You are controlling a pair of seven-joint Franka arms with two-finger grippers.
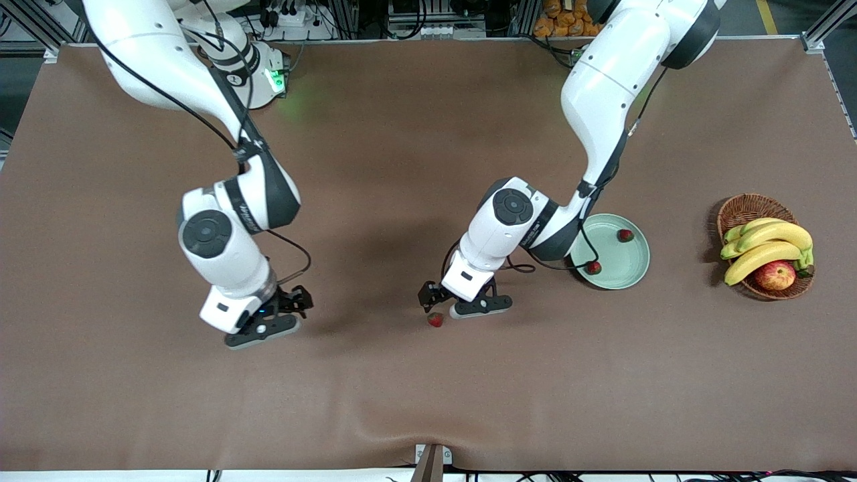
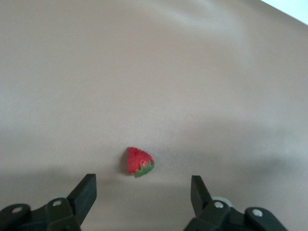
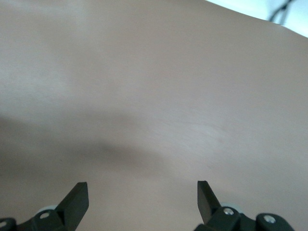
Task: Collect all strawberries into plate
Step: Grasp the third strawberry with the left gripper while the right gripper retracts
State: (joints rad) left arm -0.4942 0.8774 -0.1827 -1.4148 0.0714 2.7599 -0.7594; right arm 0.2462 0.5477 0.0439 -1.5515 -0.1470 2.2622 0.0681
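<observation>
The left gripper (image 2: 143,192) hangs jaws spread, empty, just over a small red green-capped strawberry (image 2: 139,161) on the brown table (image 1: 428,402). The right gripper (image 3: 143,195) moves, jaws wide and empty. Two strawberries (image 1: 625,235) lie in the round mint-green plate (image 1: 629,268).

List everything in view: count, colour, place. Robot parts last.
strawberries: 3, red with green caps; two in the plate, one on the table, nearer to the front camera than the plate
plate: 1, pale mint green; on the table beside the basket
basket: 1, brown wicker; toward the left arm's end of the table
bananas: a bunch, yellow; in the basket
apple: 1, red-yellow; in the basket
table: 1, brown cover
left gripper: 1, black fingers, open; low over the loose strawberry
right gripper: 1, black fingers, open; over bare table, moving
</observation>
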